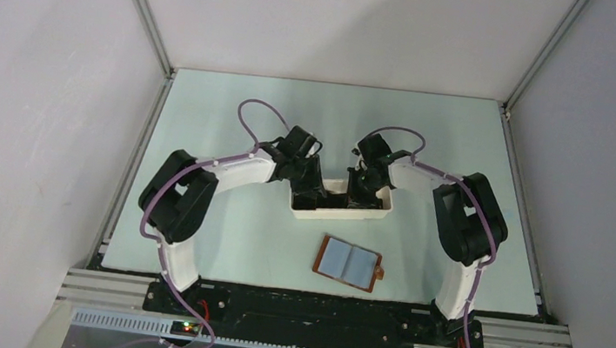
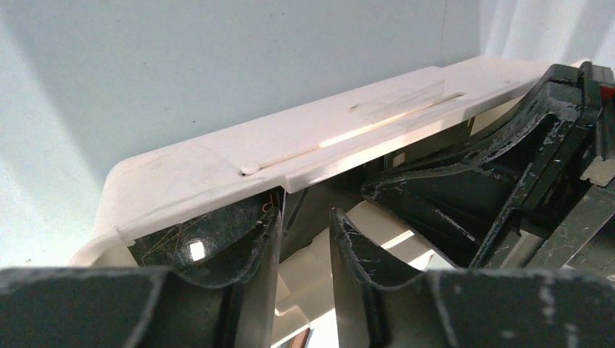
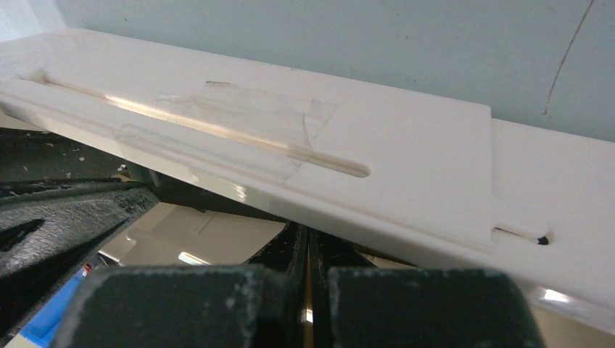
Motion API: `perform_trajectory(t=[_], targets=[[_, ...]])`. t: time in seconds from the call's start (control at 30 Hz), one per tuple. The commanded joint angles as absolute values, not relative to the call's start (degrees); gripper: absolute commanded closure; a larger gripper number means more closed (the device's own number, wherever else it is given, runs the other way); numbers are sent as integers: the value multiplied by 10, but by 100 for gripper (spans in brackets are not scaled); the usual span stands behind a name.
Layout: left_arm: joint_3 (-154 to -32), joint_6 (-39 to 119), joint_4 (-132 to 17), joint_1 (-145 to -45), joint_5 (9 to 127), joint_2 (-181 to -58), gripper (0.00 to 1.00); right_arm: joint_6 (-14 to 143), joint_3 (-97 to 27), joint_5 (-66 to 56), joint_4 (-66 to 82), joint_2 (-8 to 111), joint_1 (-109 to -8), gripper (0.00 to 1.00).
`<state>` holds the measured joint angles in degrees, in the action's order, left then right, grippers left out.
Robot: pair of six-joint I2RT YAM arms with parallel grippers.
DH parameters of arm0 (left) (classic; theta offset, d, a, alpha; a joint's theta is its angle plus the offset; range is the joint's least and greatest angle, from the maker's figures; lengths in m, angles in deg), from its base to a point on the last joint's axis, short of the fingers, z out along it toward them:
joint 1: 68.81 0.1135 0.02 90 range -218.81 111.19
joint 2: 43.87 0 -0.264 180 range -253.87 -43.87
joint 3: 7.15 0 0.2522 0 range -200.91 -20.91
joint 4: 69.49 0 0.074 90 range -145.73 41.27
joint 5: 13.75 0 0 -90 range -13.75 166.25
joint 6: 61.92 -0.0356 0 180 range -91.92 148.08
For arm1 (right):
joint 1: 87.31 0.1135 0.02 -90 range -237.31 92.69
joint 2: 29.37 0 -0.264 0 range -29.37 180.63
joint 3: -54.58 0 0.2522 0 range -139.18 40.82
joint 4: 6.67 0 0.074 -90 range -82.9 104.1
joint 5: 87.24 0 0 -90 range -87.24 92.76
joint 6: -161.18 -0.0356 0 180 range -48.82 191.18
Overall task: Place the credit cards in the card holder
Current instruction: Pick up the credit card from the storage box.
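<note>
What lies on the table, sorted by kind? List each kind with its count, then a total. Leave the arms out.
white tray: 1
card holder: 1, lying open
credit cards: some dark ones, partly in view inside the tray
Total: 2, plus the cards

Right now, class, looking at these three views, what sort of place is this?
Most likely a robotics lab test cell: a left arm and right arm bolted to the table edge, plain white walls on aluminium frame rails, and only a white tray and card holder laid out.
</note>
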<state>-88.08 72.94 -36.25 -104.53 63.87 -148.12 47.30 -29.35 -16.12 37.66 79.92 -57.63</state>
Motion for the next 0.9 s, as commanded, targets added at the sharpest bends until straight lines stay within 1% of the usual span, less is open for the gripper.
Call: perform_trajectory(t=[0.0, 0.07, 0.17, 0.3, 0.47, 0.67, 0.87], targets=[[-874, 742, -411, -1052, 598, -1479, 68, 476, -299, -156, 370, 818, -571, 100], [-870, 740, -417, -1051, 594, -1473, 72, 476, -299, -164, 367, 814, -573, 100], [-868, 738, -425, -1052, 582, -1469, 83, 474, -299, -178, 363, 809, -578, 100], [-863, 739, -442, -1051, 558, -1464, 88, 473, -299, -194, 358, 799, -582, 100], [-859, 738, -456, -1051, 539, -1454, 99, 473, -300, -209, 355, 780, -587, 100], [-853, 738, -463, -1052, 530, -1438, 100, 473, -299, -218, 356, 754, -595, 99], [-831, 741, -466, -1049, 569, -1401, 100, 476, -299, -219, 368, 727, -604, 96]])
